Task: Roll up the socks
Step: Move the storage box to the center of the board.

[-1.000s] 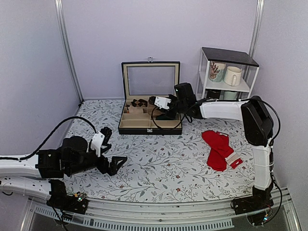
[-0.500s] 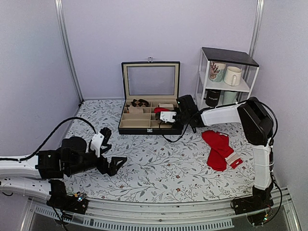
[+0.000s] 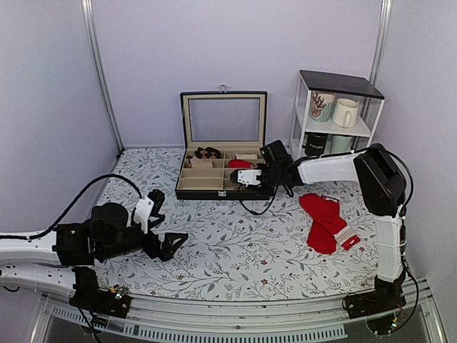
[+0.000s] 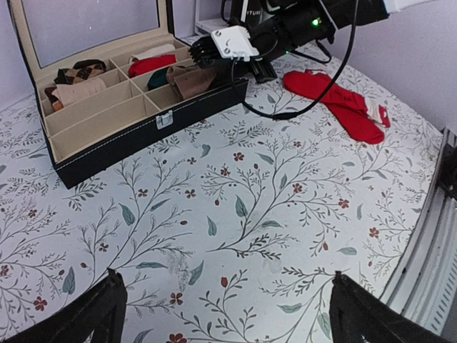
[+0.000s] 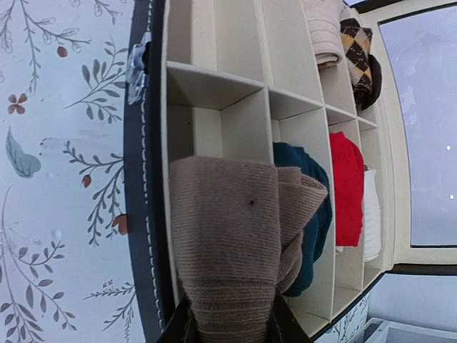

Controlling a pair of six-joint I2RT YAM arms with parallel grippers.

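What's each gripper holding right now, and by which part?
Right gripper pinches the tan-brown ribbed knit sock roll by its near end, at the black compartment box. Left gripper is open, holding nothing.

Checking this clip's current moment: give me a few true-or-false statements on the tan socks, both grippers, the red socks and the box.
1. The right gripper is shut on the tan roll. True.
2. The red socks lie inside the box. False: they lie flat on the table, right of the box.
3. The left gripper holds a sock. False: it is open and empty, over the table.
4. The box's lid stands open. True.
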